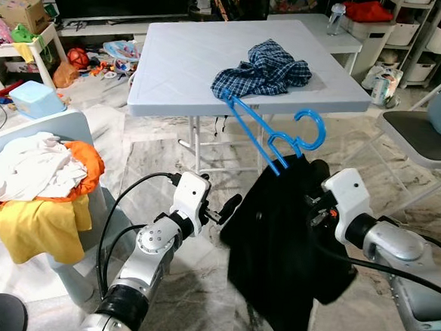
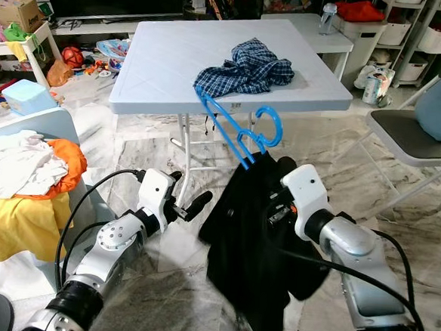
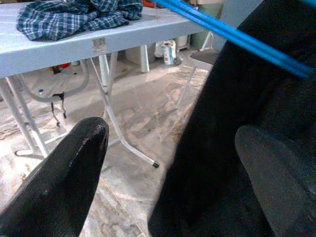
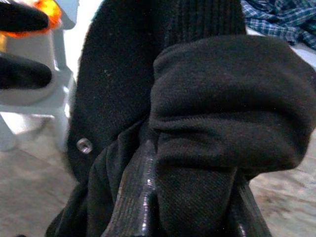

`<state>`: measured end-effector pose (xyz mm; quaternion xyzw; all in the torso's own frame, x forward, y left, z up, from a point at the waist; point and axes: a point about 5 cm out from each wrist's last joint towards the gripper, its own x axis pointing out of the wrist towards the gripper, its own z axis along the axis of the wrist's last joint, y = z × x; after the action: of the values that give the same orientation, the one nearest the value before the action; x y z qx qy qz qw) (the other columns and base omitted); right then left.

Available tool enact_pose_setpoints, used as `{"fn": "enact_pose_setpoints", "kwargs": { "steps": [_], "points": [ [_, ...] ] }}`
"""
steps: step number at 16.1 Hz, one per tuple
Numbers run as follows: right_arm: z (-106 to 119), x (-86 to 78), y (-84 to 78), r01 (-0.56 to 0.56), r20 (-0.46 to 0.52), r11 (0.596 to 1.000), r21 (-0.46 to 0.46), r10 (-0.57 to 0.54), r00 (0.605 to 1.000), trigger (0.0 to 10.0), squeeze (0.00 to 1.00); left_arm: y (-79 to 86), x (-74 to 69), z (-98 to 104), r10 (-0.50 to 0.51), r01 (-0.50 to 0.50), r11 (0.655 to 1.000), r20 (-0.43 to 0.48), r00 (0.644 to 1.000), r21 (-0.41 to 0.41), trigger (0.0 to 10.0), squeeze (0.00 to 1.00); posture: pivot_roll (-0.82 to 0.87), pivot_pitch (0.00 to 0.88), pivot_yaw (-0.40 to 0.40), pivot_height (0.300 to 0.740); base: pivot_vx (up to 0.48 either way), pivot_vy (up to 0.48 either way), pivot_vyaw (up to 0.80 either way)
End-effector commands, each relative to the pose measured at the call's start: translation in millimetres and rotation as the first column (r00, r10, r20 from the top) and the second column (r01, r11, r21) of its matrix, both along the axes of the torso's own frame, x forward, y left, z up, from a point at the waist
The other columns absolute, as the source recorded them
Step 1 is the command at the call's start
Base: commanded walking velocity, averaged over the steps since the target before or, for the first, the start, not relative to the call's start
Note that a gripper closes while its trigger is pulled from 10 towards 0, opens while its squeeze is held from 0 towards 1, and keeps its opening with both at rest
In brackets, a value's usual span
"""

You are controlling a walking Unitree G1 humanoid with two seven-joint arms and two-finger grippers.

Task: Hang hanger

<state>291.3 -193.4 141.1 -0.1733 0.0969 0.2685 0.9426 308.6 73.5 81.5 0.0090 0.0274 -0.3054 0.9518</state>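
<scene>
Left eye view: left gripper (image 1: 231, 206) sits just beside the left edge of the black knitted garment (image 1: 282, 253), fingers spread, nothing between them. The bright blue plastic hanger (image 1: 272, 135) rises tilted out of the garment's top; its long arm slants up toward the crumpled blue-and-white checked shirt (image 1: 263, 70) on the pale grey folding table (image 1: 182, 64). Whether the hanger tip touches the table edge, cannot tell. The hook is free in the air. Right gripper (image 1: 317, 206) is buried in the cloth near the collar, closed on a fold of it.

Judgement: the garment is only half seated on the hanger, which sits askew; the step in hand is dressing the hanger, not yet hanging it. Next move calls for the left gripper to take the loose shoulder and draw it over the hanger arm. No rail seen.

Left wrist view adds the open gap between the fingers (image 3: 64, 182). Right wrist view adds cloth bunched between its fingers and a small clear button (image 4: 84, 145).
</scene>
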Motion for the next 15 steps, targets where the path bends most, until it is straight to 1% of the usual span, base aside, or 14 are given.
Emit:
{"fn": "enact_pose_setpoints", "kwargs": {
  "steps": [1,2,3,4,5,6,7,8,9,10,11,12,14,15],
  "points": [
    [11.7,5.8,3.2,-0.006,0.077,1.0,-0.029,0.008,0.997,10.0,0.0,0.0,-2.6,1.6,-0.026,0.026,1.0,0.001,1.0,0.008,10.0,0.5,-0.2,0.0,0.041,0.74,0.0,0.0,0.0],
    [12.6,7.4,0.4,-0.013,0.085,0.999,-0.051,0.017,0.996,10.0,0.0,0.7,-5.6,8.4,-0.059,0.059,0.998,0.028,0.998,0.003,10.0,0.0,-0.2,0.0,0.041,0.74,0.0,0.0,0.0],
    [13.0,7.5,-1.2,-0.016,0.085,0.998,-0.062,0.021,0.996,10.0,0.0,2.1,-5.9,10.9,-0.063,0.063,0.998,0.04,0.997,-0.005,0.0,0.0,-0.19,0.0,0.043,0.74,0.0,0.0,0.0],
    [12.7,7.1,-9.3,-0.029,0.077,0.994,-0.106,0.037,0.996,10.0,0.0,7.3,-7.3,17.2,-0.078,0.08,0.996,0.056,0.995,-0.035,0.0,0.0,-0.19,0.0,0.045,0.74,0.0,0.0,0.0],
    [12.2,6.2,-14.5,-0.041,0.068,0.991,-0.13,0.05,0.996,10.0,0.0,11.7,-7.1,18.4,-0.075,0.076,0.997,0.062,0.995,-0.017,0.0,0.0,-0.18,0.0,0.045,0.74,0.0,0.0,0.0],
    [11.0,2.9,-20.0,-0.089,0.047,0.981,-0.171,0.099,0.994,10.0,0.0,17.0,-7.5,20.3,-0.074,0.074,0.997,0.071,0.995,-0.003,0.0,0.0,-0.18,0.0,0.045,0.74,0.0,0.0,0.0],
    [8.0,-3.5,-25.8,-0.16,0.011,0.962,-0.221,0.167,0.986,10.0,0.0,23.4,-8.5,23.2,-0.074,0.072,0.997,0.088,0.993,0.024,0.0,0.0,-0.18,0.0,0.049,0.74,0.0,0.0,0.0],
    [5.1,-9.7,-32.1,-0.214,-0.034,0.945,-0.246,0.213,0.977,10.0,0.0,29.9,-9.6,24.8,-0.072,0.066,0.996,0.103,0.992,0.067,0.0,0.0,-0.18,0.0,0.049,0.74,0.0,0.0,0.0],
    [3.6,-14.0,-38.5,-0.253,-0.068,0.93,-0.265,0.244,0.967,10.0,0.0,34.1,-10.6,23.7,-0.083,0.073,0.992,0.095,0.992,0.104,10.0,0.0,-0.18,0.0,0.049,0.74,0.0,0.0,0.0],
    [2.7,-17.4,-44.1,-0.283,-0.097,0.917,-0.283,0.266,0.959,10.0,0.0,36.6,-12.7,22.9,-0.106,0.095,0.989,0.087,0.991,0.115,10.0,0.0,-0.18,0.0,0.049,0.74,0.0,0.0,0.0],
    [3.3,-20.6,-46.9,-0.32,-0.118,0.903,-0.288,0.298,0.947,10.0,0.0,38.6,-14.6,23.7,-0.125,0.116,0.988,0.085,0.988,0.106,10.0,0.16,-0.18,0.0,0.051,0.74,0.0,0.0,0.0],
    [5.4,-25.7,-49.0,-0.384,-0.152,0.881,-0.277,0.354,0.923,10.0,0.0,39.4,-16.1,25.9,-0.158,0.145,0.981,0.095,0.983,0.126,10.0,1.0,-0.18,0.0,0.051,0.74,0.0,0.0,0.0],
    [5.6,-32.2,-52.3,-0.455,-0.211,0.849,-0.267,0.409,0.888,10.0,0.0,35.6,-20.1,28.0,-0.228,0.212,0.967,0.103,0.968,0.144,10.0,1.0,-0.18,0.0,0.051,0.74,0.0,0.0,0.0],
    [5.3,-34.3,-54.2,-0.478,-0.232,0.833,-0.277,0.425,0.875,10.0,0.0,32.1,-22.0,27.8,-0.264,0.248,0.957,0.097,0.96,0.153,10.0,1.0,-0.18,0.0,0.05,0.74,0.0,0.0,0.0]
  ]
}}
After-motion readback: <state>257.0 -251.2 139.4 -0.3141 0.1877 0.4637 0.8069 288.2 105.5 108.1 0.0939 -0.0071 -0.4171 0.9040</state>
